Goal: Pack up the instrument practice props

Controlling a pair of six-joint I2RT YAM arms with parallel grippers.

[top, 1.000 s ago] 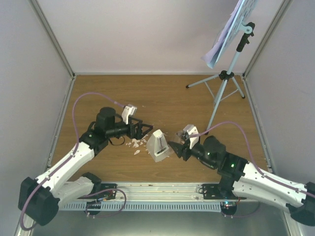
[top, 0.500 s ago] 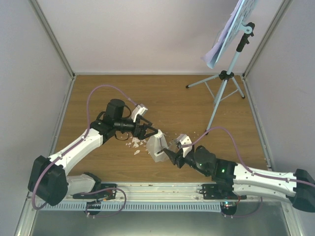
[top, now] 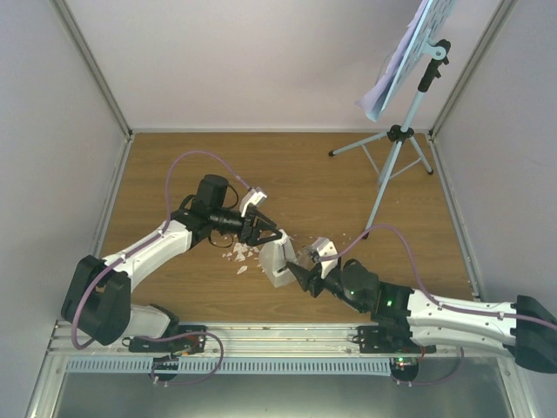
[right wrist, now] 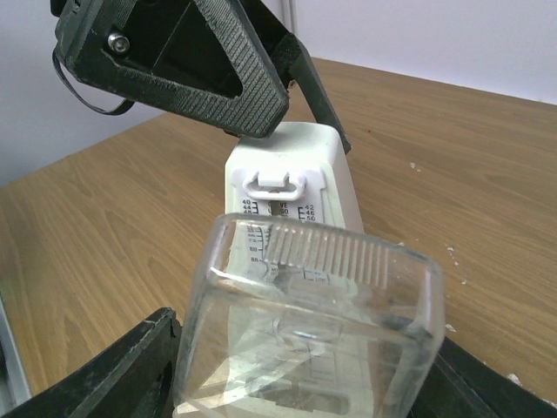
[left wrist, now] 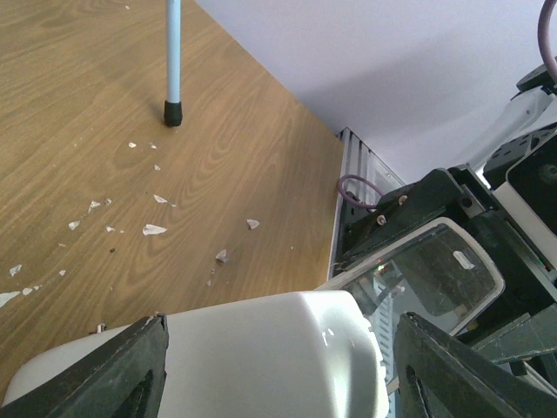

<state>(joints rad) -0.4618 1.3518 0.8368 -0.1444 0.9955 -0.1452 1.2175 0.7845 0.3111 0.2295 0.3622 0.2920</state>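
Observation:
The small white pyramid metronome stands mid-table. My left gripper is open, with its jaws on either side of the metronome's top; one jaw touches it and a thin gap shows at the other. My right gripper is shut on the metronome's clear plastic cover and holds it just in front of the metronome's scale face. The pale blue music stand stands at the back right with white sheet-music pages on its desk. One stand leg tip shows in the left wrist view.
Small white crumbly scraps lie on the wood just left of the metronome, and more are scattered in the left wrist view. Grey walls close in the left, back and right sides. A metal rail runs along the near edge.
My left arm swung right and set its open jaws over the metronome's top. My right arm stretched out lower and moved the clear cover left, closer to the metronome's front.

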